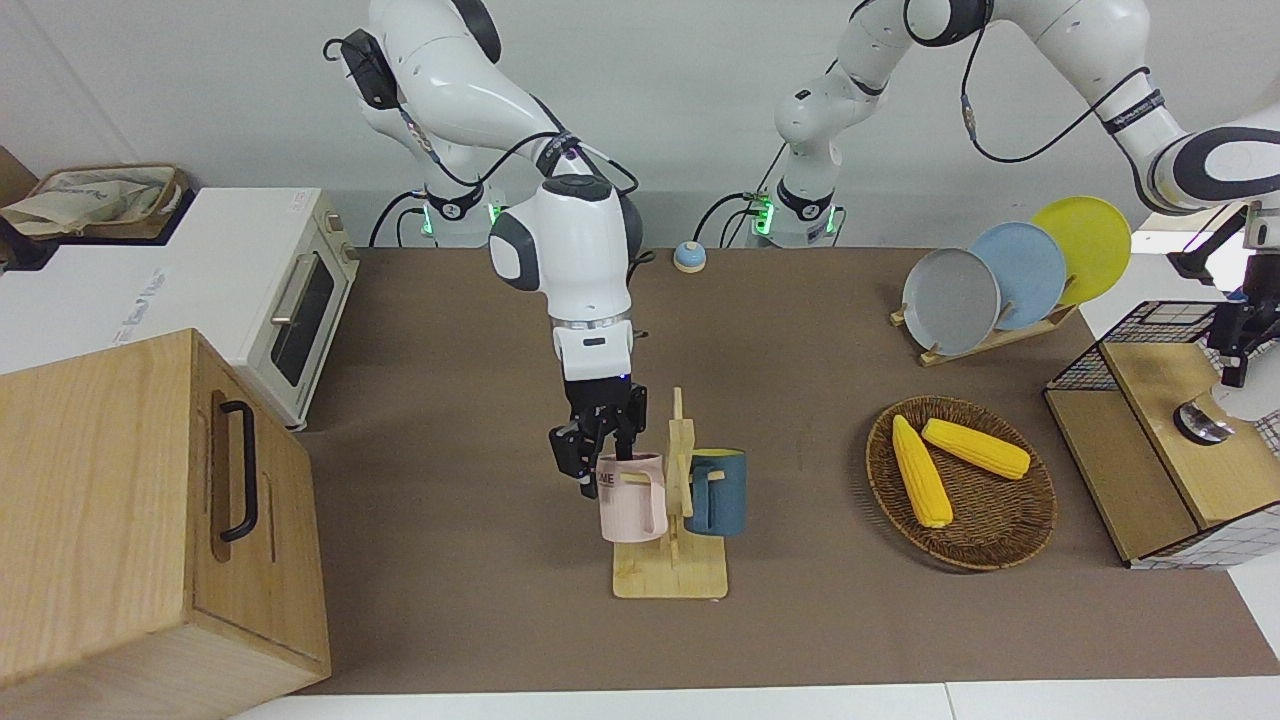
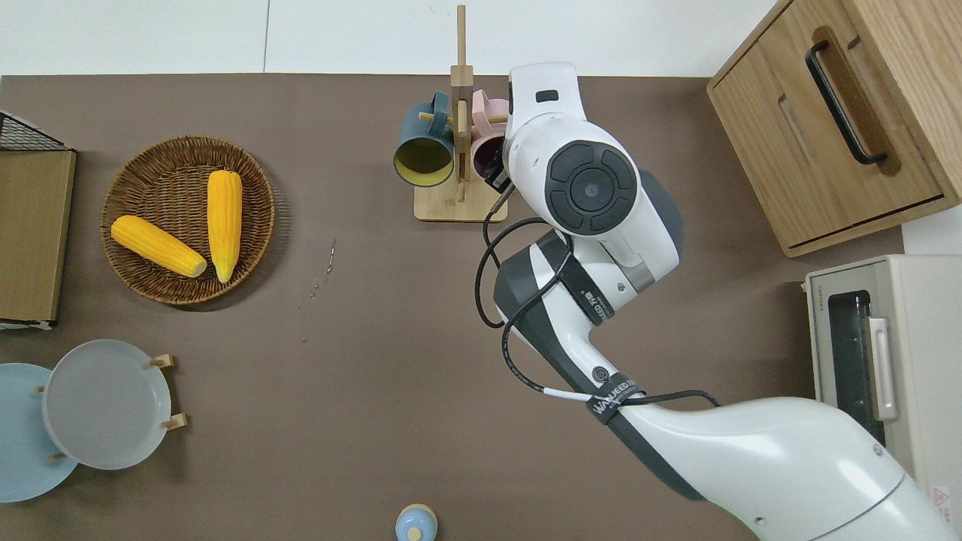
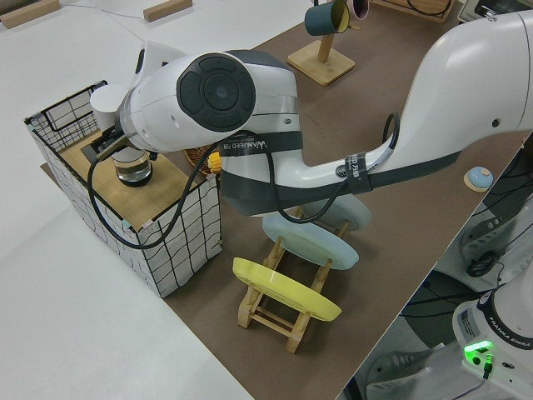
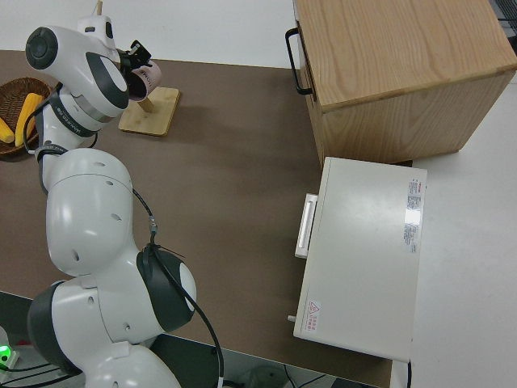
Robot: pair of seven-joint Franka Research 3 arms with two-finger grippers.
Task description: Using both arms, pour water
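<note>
Table (image 1: 450,620): brown, bare toward the robots.
Right gripper (image 1: 597,462): fingers straddling pink mug (image 1: 632,500) rim on wooden rack (image 1: 672,570).
Left gripper (image 1: 1240,340): over wire basket (image 1: 1140,330); grip unclear.

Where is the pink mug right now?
The pink mug hangs on the wooden mug rack mid-table, beside the blue mug, toward the right arm's end, with the right gripper at its rim.

A brown bench (image 1: 450,560) carries a pale wooden mug rack (image 1: 672,570). On the rack hang a pink mug (image 1: 630,505) with dark lettering and a dark teal mug (image 1: 717,492) whose inside is yellow-green. Toward the left arm's end from the rack sits a dark brown woven basket (image 1: 985,548) with two yellow corn cobs (image 1: 920,472). Nearer to the robots than the basket stand grey (image 1: 950,300), light blue (image 1: 1020,274) and yellow plates (image 1: 1085,247).
</note>
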